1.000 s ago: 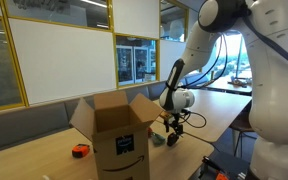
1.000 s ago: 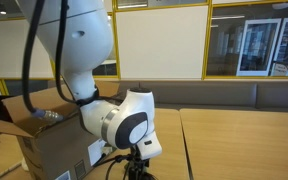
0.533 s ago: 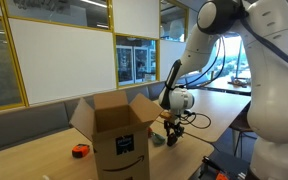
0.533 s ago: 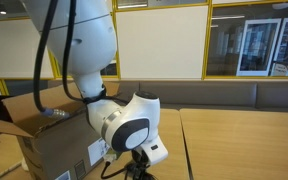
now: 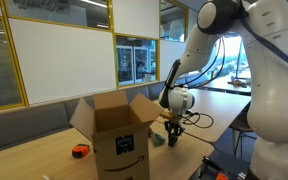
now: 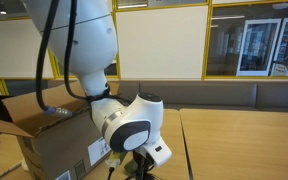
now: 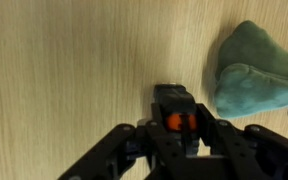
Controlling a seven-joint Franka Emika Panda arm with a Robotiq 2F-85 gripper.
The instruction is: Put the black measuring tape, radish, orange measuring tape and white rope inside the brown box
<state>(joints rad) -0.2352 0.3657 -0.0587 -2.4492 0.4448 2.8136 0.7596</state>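
The black measuring tape [image 7: 176, 108] lay flat on the surface [image 7: 64, 70], directly between the fingers of the end effector [image 7: 177, 130]. Its long axis ran up the wrist view, so the jaws spanned its narrower width. The jaws were drawn in close on both flanks (dark on dark, so I could not tell whether the pads were bearing on the case yet). A green cloth [image 7: 254, 65] sat near the tape on one side, clear of the fingers. In an exterior view the brown box [image 5: 119, 135] stood just beside the single arm, flaps open, with the orange measuring tape [image 5: 80, 151] on its far side. Compared with a second earlier, the wrist had settled slightly lower and the fingers had narrowed.
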